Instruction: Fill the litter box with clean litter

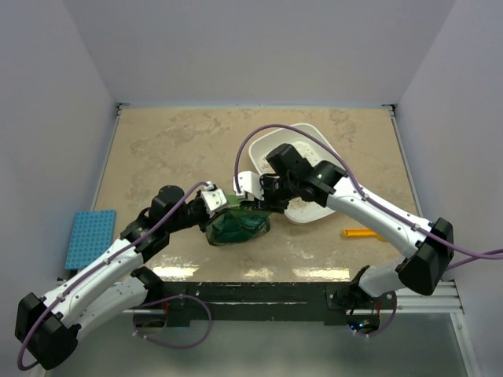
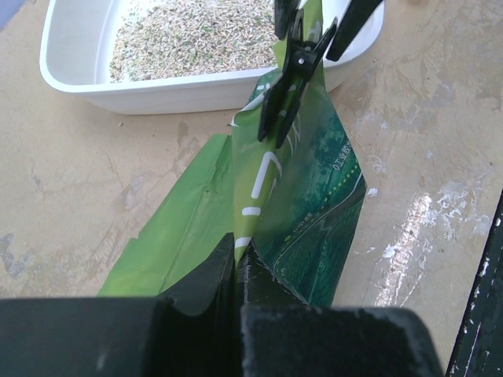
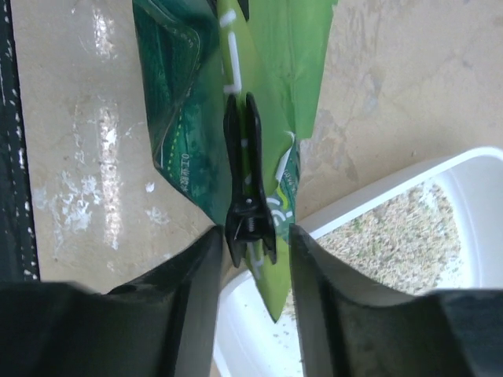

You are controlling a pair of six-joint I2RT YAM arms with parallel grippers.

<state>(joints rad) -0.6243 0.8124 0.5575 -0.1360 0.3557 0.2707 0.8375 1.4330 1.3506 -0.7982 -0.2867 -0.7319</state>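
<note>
The white litter box sits right of centre, with pale speckled clean litter spread inside it; the box also shows in the left wrist view and the right wrist view, where the litter shows too. A crinkled green bag stands against its near rim, its folded top held by a black clip. My left gripper is shut on the bag's folded edge. My right gripper is open, one jaw either side of the clip's handles without touching. The clip also shows in the left wrist view.
A blue rack lies at the table's left edge. An orange tool lies near the front right. Both arms meet over the bag at the table's middle. Grey walls close in three sides.
</note>
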